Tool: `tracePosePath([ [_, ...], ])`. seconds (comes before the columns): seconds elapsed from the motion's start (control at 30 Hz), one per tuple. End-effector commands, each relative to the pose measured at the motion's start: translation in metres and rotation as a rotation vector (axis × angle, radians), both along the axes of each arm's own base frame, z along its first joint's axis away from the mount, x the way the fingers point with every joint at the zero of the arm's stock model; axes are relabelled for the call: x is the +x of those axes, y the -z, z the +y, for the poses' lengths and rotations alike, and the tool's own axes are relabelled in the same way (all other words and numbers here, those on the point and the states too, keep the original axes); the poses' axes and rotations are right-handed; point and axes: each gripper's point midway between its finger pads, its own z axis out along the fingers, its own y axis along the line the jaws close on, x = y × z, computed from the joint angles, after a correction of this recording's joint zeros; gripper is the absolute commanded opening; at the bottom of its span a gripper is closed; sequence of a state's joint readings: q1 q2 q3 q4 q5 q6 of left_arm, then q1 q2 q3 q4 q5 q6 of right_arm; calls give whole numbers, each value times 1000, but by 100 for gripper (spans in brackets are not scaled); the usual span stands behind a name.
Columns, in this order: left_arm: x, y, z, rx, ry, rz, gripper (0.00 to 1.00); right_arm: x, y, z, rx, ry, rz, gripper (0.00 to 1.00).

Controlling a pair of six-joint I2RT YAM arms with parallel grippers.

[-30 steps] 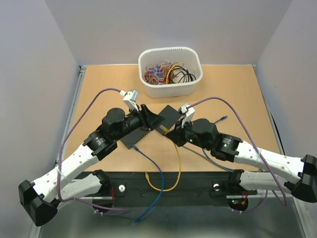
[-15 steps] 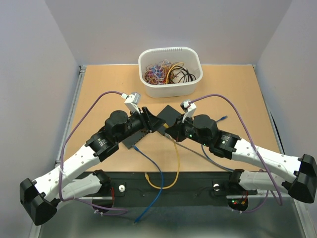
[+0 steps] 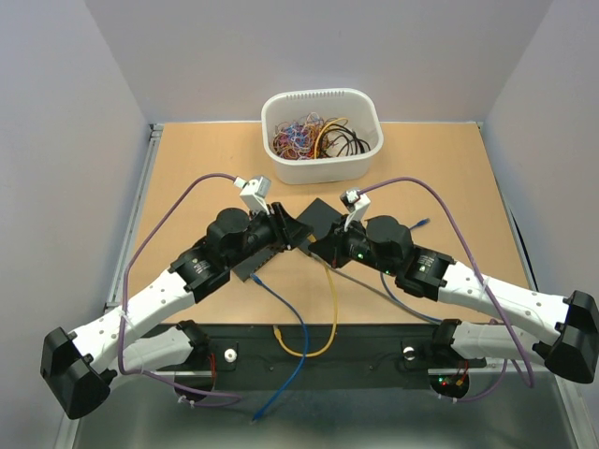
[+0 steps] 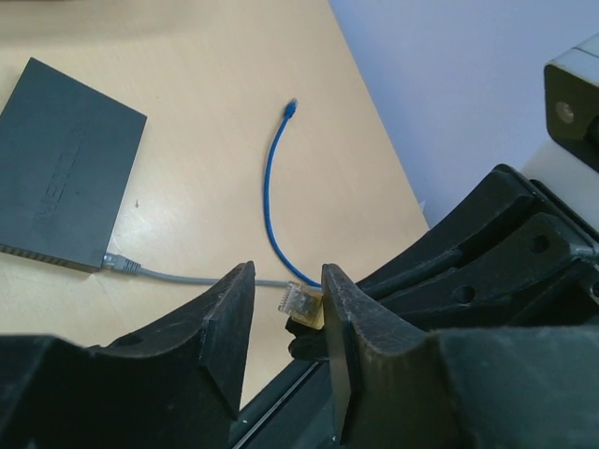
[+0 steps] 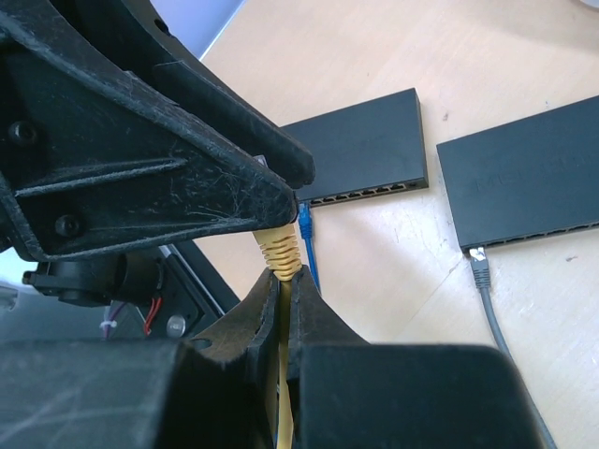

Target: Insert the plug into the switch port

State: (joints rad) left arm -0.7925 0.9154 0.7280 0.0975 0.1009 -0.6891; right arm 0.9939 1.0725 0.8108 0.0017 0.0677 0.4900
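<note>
My right gripper (image 5: 281, 281) is shut on the yellow cable (image 5: 284, 412) just behind its ribbed boot (image 5: 279, 251). The clear plug (image 4: 299, 301) at its end sits between the fingers of my left gripper (image 4: 285, 276). It lies against the right finger (image 4: 342, 309), with a gap to the left finger (image 4: 229, 313), so the jaws stand open. In the top view both grippers meet at mid-table, left gripper (image 3: 298, 236) and right gripper (image 3: 314, 245). Two black switches lie there: one (image 3: 255, 260) with a blue cable plugged in, the other (image 3: 323, 215) with a grey cable.
A white bin (image 3: 321, 101) of tangled cables stands at the back. The yellow cable loops to the near edge (image 3: 304, 351), beside the blue cable (image 3: 290, 327). A short loose blue cable (image 4: 273, 187) lies on the table at the right, with the grey cable (image 4: 178, 277) nearby.
My left arm has moved lower, bringing its fingers around the plug, and its jaws have narrowed a little. The right gripper shifted slightly up and left, still holding the cable.
</note>
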Motion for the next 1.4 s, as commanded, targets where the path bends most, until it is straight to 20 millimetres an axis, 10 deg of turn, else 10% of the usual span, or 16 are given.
tracePosePath([
  [0.0, 3, -21, -1, -52, -12, -72, 43, 5, -41, 5, 116, 4, -58, 0],
  [0.33, 2, -18, -3, -52, -7, -67, 0, 3, -38, 8, 127, -7, -45, 1],
  [0.53, 7, -8, 4, -13, -72, 26, 0, 19, -42, -7, 76, 89, -104, 55],
  [1.37, 14, 9, -3, 76, -104, 173, 0, 24, -20, 7, -67, 40, -79, 37],
])
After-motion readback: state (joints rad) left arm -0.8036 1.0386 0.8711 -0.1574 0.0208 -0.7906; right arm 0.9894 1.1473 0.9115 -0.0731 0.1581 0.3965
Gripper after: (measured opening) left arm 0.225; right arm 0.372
